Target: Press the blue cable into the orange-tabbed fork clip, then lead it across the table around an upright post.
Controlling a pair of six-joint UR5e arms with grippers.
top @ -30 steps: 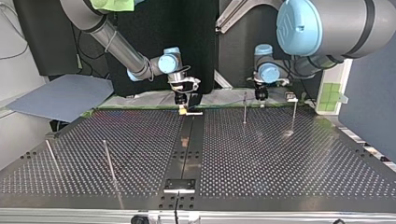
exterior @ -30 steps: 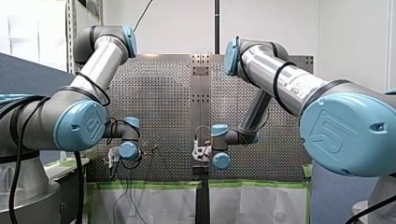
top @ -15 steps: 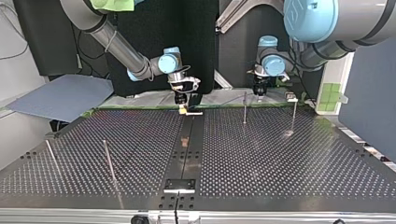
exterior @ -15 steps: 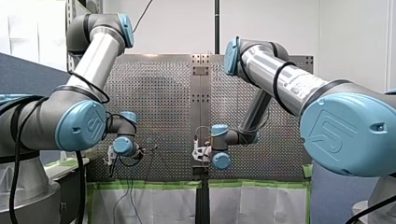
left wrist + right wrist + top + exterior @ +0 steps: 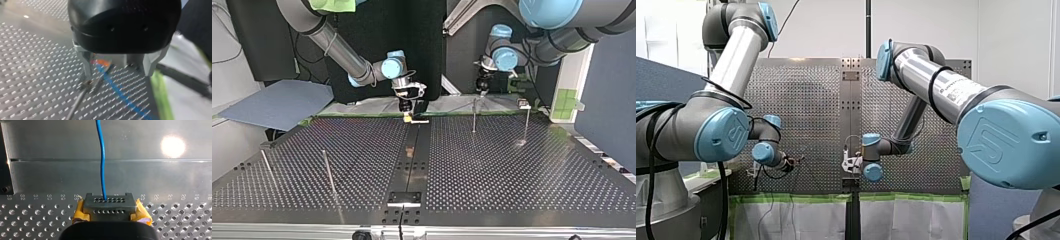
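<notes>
At the far edge of the perforated table (image 5: 512, 165) in the top view, my right gripper (image 5: 408, 118) sits low by the centre strip. Its yellow-padded fingers (image 5: 80, 213) are pressed together on the blue cable (image 5: 102, 165), which runs straight ahead. My left gripper (image 5: 118, 74) hovers with its metal fingers (image 5: 86, 62) spread. Between them lies the orange-tabbed fork clip (image 5: 101, 62), and the cable leads away from it. An upright post (image 5: 474, 115) stands near.

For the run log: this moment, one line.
left gripper open above fork clip | blue cable leads from clip | right gripper shut on blue cable
</notes>
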